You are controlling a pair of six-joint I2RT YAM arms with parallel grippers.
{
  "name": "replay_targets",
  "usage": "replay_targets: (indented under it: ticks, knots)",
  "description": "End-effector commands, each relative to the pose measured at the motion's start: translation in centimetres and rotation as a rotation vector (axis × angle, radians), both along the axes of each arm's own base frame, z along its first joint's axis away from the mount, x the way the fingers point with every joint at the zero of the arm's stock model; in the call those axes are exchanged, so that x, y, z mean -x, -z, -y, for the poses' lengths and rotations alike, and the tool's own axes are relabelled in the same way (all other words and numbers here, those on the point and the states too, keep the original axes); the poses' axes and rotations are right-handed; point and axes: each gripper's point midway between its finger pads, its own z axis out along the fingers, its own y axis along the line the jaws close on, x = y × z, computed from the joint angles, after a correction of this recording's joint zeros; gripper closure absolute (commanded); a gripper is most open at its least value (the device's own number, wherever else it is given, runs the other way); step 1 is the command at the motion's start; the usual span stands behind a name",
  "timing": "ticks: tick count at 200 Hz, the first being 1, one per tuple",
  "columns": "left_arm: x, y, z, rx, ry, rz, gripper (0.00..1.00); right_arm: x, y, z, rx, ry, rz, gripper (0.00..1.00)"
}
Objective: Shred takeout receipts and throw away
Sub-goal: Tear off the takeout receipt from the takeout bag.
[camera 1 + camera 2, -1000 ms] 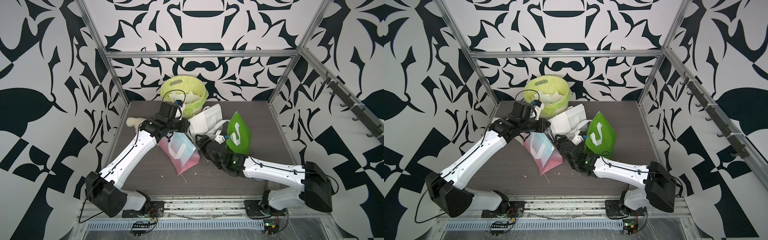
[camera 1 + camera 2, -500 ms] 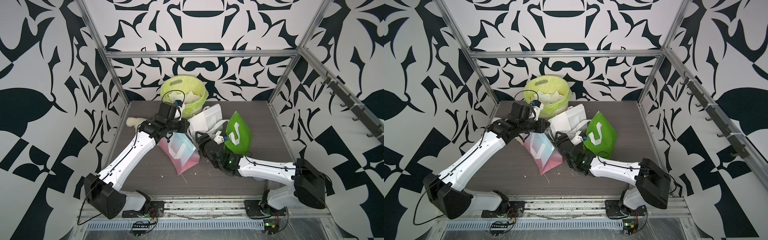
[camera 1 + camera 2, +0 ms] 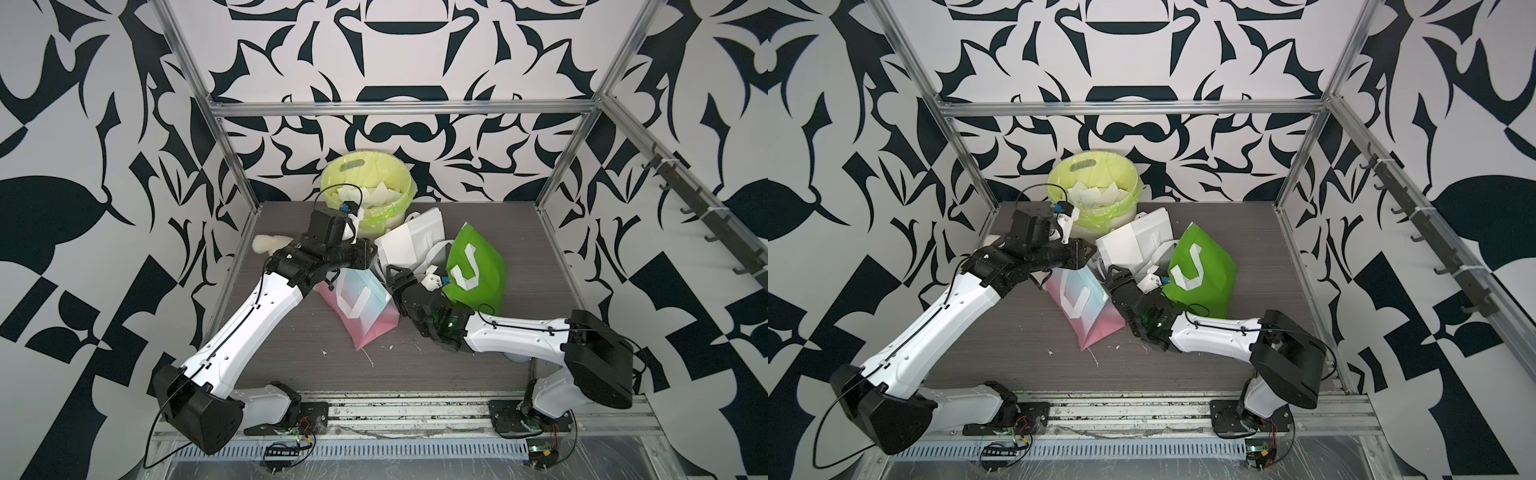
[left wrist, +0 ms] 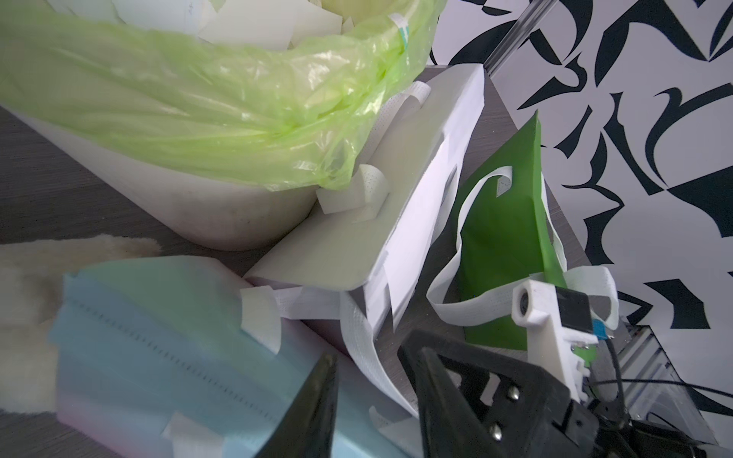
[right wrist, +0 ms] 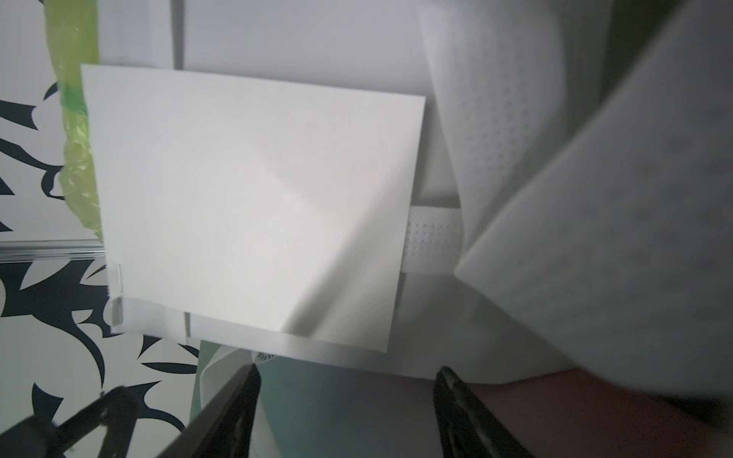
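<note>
Left claw [image 4: 367,355]: part open, gripping nothing.
Right claw [image 5: 348,368]: wide open, empty, just short of receipt [image 5: 254,198].
Bin [image 3: 376,166]: bench's back edge.

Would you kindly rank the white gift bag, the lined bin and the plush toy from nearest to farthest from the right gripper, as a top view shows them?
1. white gift bag: directly ahead of the right gripper.
2. lined bin: behind the bag, by the back wall.
3. plush toy: farthest, off at the left side.
</note>
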Motion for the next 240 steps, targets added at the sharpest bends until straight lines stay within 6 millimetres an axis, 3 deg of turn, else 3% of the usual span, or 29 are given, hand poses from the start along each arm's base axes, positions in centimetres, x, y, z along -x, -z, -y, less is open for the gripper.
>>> replay_targets:
  ticks: [1, 49, 104, 180, 198, 229, 240]
  knots:
    - [0.5, -0.8, -0.6, 0.005, -0.008, 0.025, 0.62, -0.9, -1.7, 0.3, -0.077, 0.045, 0.046, 0.29]
    - [0.7, -0.9, -0.8, 0.013, -0.017, 0.026, 0.61, -1.9, -3.2, -0.4, -0.122, 0.034, 0.128, 0.31]
    - [0.7, -1.1, -1.1, 0.022, -0.041, 0.028, 0.59, -1.6, -6.5, 1.7, -0.010, 0.060, 0.202, 0.33]
    - [0.6, -0.9, -0.9, 0.028, -0.049, 0.004, 0.56, -1.5, -8.7, 3.0, -0.027, 0.074, 0.241, 0.36]
    - [0.5, -0.8, -0.9, 0.029, -0.051, -0.005, 0.56, -1.7, -8.6, 2.8, -0.037, 0.065, 0.235, 0.39]
    - [0.5, -0.7, -0.8, 0.033, -0.050, -0.011, 0.56, -1.6, -9.6, 2.7, -0.030, 0.048, 0.257, 0.56]
    - [0.5, -0.7, -0.8, 0.033, -0.050, -0.011, 0.56, -1.6, -10.1, 2.6, -0.020, 0.042, 0.268, 0.57]
